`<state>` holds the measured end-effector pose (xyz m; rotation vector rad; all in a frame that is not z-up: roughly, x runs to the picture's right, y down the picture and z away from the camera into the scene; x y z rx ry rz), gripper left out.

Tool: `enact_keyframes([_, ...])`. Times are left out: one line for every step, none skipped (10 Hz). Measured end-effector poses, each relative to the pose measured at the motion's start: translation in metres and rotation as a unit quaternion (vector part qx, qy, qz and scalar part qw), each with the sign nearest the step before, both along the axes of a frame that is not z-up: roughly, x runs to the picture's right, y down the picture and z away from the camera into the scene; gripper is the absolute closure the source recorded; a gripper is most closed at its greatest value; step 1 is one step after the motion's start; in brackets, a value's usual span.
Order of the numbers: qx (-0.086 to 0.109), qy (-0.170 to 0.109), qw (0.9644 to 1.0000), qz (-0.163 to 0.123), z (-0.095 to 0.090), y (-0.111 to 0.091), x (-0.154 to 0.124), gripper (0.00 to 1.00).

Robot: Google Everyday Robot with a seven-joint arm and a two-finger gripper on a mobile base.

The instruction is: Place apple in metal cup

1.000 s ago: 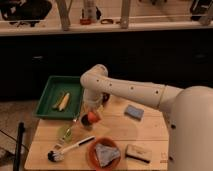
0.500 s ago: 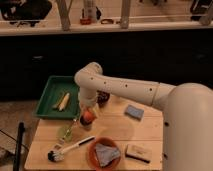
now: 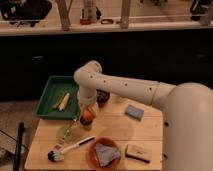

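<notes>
Since half a second ago my white arm (image 3: 125,86) has swung further toward the left end of the light wooden table (image 3: 115,131), carrying the small round orange-red apple (image 3: 88,115) with it. My gripper (image 3: 87,113) now hangs low over the table, and my fingers are pinched nearly shut above the apple, which sits just below them. The small dull grey metal cup (image 3: 84,121) is just below my fingers, touching or nearly touching the apple; I cannot tell which. Beyond my fingers, close by, stands a dark bowl (image 3: 102,96), and further left the green plastic tray (image 3: 46,98) holds a yellowish object (image 3: 62,101). Nearer the camera than my fingers lie a green glass (image 3: 65,133), a white-handled brush (image 3: 70,149) and a round orange plate (image 3: 104,152) holding a grey cloth (image 3: 106,152). On the other side rest a blue sponge (image 3: 134,112) and a tan block (image 3: 137,152).
</notes>
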<state>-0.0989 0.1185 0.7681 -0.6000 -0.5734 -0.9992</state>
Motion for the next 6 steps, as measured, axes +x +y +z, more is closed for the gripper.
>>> enact_keyframes([-0.002, -0.007, 1.0, 0.001, -0.0003, 0.0002, -0.0007, 0.9])
enact_keyframes([-0.003, -0.017, 0.9998, 0.003, -0.0011, -0.0006, -0.0013, 0.8])
enact_keyframes([-0.004, -0.026, 0.9997, 0.003, -0.002, -0.0012, -0.0012, 0.7])
enact_keyframes([-0.004, -0.033, 0.9994, 0.003, -0.003, -0.0017, -0.0019, 0.61])
enact_keyframes([-0.004, -0.04, 0.9992, 0.001, -0.0044, -0.0024, -0.0032, 0.51])
enact_keyframes([-0.004, -0.045, 0.999, -0.001, -0.0055, -0.003, -0.0051, 0.4])
